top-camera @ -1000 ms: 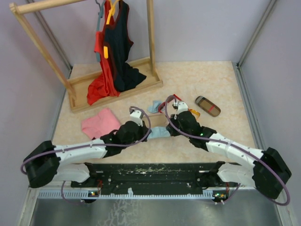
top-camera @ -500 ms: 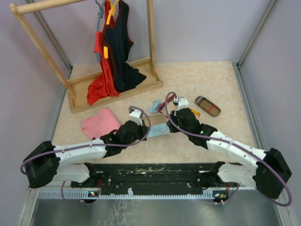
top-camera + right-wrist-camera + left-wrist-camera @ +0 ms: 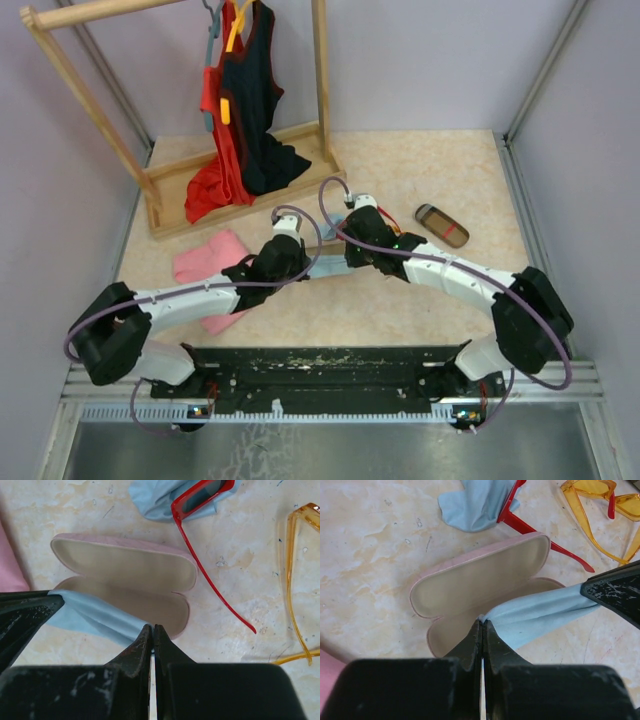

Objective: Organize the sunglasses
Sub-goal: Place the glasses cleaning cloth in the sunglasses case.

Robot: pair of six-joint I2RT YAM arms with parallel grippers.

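Red-framed sunglasses (image 3: 202,497) lie partly on a light blue cloth (image 3: 152,497) beyond an open pink case (image 3: 125,572). Orange-yellow sunglasses (image 3: 295,580) rest to their right on the table. A second light blue cloth (image 3: 540,612) is stretched between both grippers, just above the near half of the open pink case (image 3: 480,580). My left gripper (image 3: 483,623) is shut on one corner of it, and my right gripper (image 3: 152,628) is shut on the other. In the top view the two grippers (image 3: 300,262) (image 3: 350,258) face each other mid-table, hiding most of the case.
A brown case with a red stripe (image 3: 441,225) lies shut to the right. A pink garment (image 3: 205,260) lies partly under the left arm. A wooden clothes rack (image 3: 245,185) with red and black tops stands at the back left.
Both arms have reached farther from their bases, the right one swinging left. The blue cloth held between them has travelled along, to the open pink case.
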